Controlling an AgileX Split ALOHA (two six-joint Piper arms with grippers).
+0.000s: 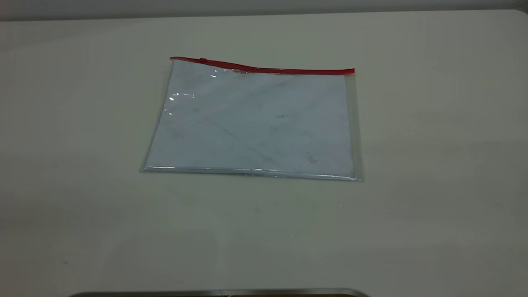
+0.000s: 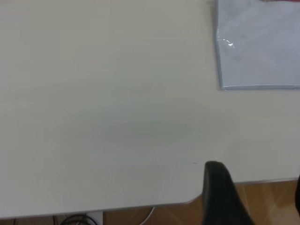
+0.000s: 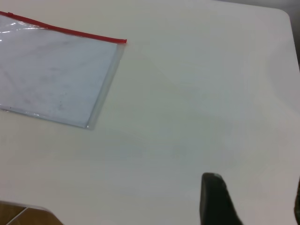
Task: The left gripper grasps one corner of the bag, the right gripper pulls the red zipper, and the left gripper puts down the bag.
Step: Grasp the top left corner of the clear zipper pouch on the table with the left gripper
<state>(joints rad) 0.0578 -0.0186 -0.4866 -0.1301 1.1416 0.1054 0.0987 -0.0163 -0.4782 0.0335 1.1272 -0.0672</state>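
Observation:
The bag (image 1: 255, 123) lies flat in the middle of the white table, clear and glossy, with white paper inside. The red zipper (image 1: 264, 69) runs along its far long edge, with the small slider (image 1: 203, 60) near the left end. Neither gripper shows in the exterior view. In the left wrist view the left gripper (image 2: 257, 192) is open and empty over the table's near edge, well away from the bag (image 2: 262, 47). In the right wrist view the right gripper (image 3: 255, 199) is open and empty above bare table, away from the bag (image 3: 51, 75) and its zipper (image 3: 70, 32).
The table's rounded corner (image 2: 187, 201) and wooden floor (image 2: 262, 206) show below the left gripper. Another rounded table corner (image 3: 283, 11) lies beyond the right gripper. A cut-out in the table's near edge shows the floor in the exterior view.

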